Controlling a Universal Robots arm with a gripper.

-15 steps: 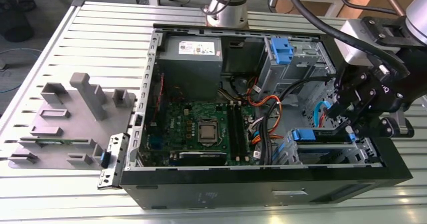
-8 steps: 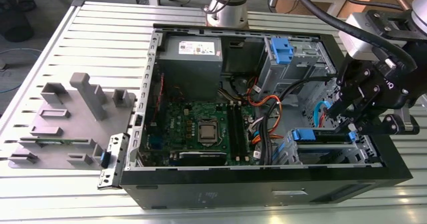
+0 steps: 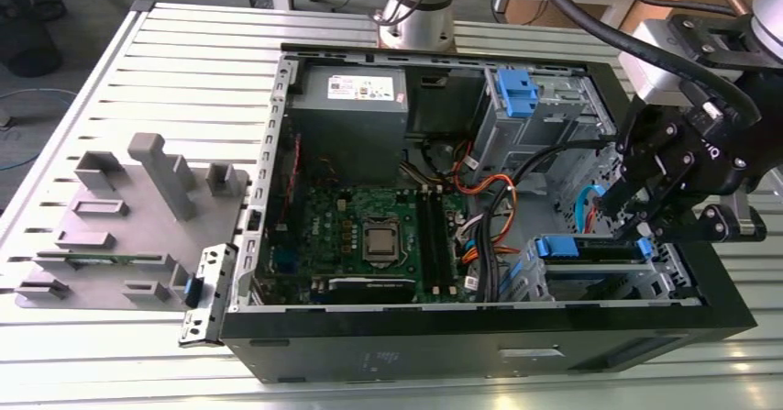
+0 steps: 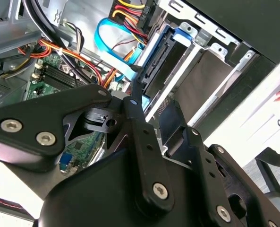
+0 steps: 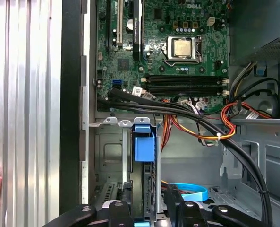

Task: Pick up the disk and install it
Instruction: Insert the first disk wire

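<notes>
In the exterior view, the open computer case (image 3: 490,341) lies on the desk (image 3: 110,364). The disk (image 3: 590,272) sits in the drive cage at the case's 4 o'clock corner. The gripper (image 3: 645,231) hangs over its 1 o'clock end; whether it is clamping cannot be told.

Exterior view high over computer case (image 3: 490,337); wrist views close inside.

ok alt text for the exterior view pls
A black robot tool hangs over a blue-latched drive cage at the exterior view's right of an open computer case lying on a slatted metal table. A grey fixture sits beside the case on the exterior view's left.
</notes>
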